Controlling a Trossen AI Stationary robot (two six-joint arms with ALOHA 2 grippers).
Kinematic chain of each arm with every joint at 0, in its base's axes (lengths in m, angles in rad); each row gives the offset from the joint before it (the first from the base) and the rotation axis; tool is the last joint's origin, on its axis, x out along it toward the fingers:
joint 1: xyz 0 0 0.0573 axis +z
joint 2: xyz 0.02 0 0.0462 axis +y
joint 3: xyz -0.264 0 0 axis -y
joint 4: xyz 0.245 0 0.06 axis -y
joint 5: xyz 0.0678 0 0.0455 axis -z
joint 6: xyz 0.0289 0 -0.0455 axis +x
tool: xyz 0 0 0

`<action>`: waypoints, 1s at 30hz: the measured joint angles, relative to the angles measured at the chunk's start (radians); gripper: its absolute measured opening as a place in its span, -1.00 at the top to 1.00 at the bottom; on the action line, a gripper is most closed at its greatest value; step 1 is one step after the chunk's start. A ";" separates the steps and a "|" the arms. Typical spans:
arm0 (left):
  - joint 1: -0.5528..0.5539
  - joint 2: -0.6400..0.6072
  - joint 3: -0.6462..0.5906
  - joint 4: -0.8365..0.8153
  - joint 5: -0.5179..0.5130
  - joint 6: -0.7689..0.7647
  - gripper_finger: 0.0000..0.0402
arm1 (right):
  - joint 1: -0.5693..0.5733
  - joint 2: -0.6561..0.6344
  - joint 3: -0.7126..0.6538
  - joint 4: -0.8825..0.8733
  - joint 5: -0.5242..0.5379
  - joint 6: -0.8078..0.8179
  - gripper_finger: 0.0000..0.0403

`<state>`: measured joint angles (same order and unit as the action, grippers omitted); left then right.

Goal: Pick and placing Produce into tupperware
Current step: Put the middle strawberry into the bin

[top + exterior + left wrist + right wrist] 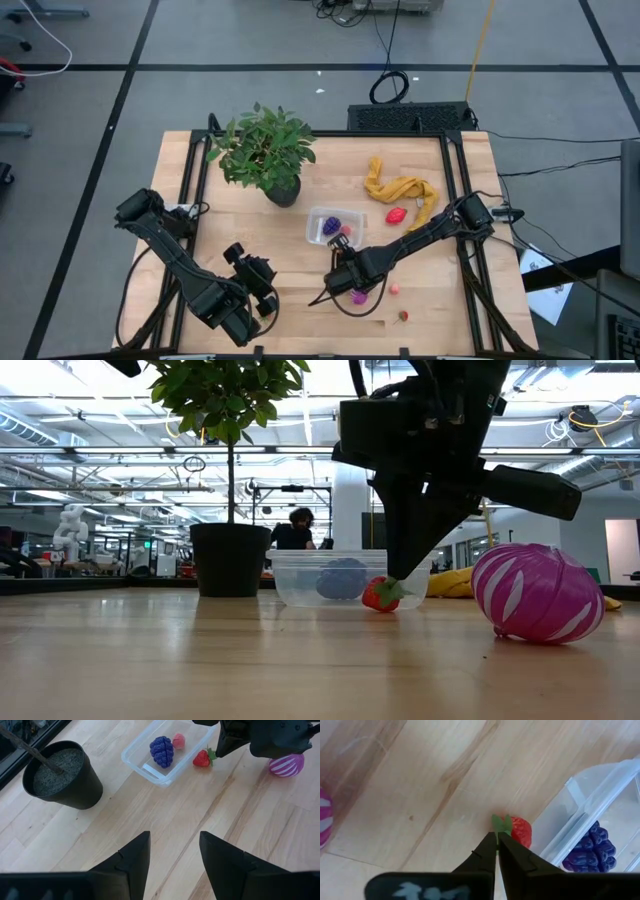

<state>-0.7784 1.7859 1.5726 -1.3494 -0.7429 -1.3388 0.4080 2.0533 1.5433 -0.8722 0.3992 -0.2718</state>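
Note:
The clear tupperware [322, 228] sits mid-table and holds a purple bumpy fruit [161, 751] and a pink one [178, 740]. A red strawberry [521, 831] lies on the wood against the container's near wall. My right gripper [498, 836] is shut on its green leaf top. A magenta striped fruit [538, 592] rests on the table nearer the front. My left gripper [175, 851] hangs open over bare wood at the front left, holding nothing. My right gripper pinches the strawberry's green leaf top [498, 824] between its two fingertips. The fingers come steeply from above, slanting from the table's near side. The red body sticks out past the fingertips toward the tupperware, and its underside looks to rest on the table [381, 606].
A potted plant [265, 152] stands at the far left of the board. A mustard-yellow cloth [400, 190] lies at the far right with a red fruit [396, 215] beside it. Two small pieces [395, 289] [403, 316] lie near the front right.

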 joint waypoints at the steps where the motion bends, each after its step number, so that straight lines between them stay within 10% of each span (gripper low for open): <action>1: 0.000 0.000 0.000 0.000 0.000 0.000 0.12 | 0.000 0.000 0.000 0.000 0.000 0.000 0.97; 30: 0.000 0.000 0.000 0.020 -0.003 0.036 0.12 | 0.057 -0.004 0.269 -0.179 0.053 0.071 1.00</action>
<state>-0.7784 1.7859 1.5726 -1.3296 -0.7460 -1.3032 0.4652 2.0491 1.8122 -1.0513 0.4526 -0.2006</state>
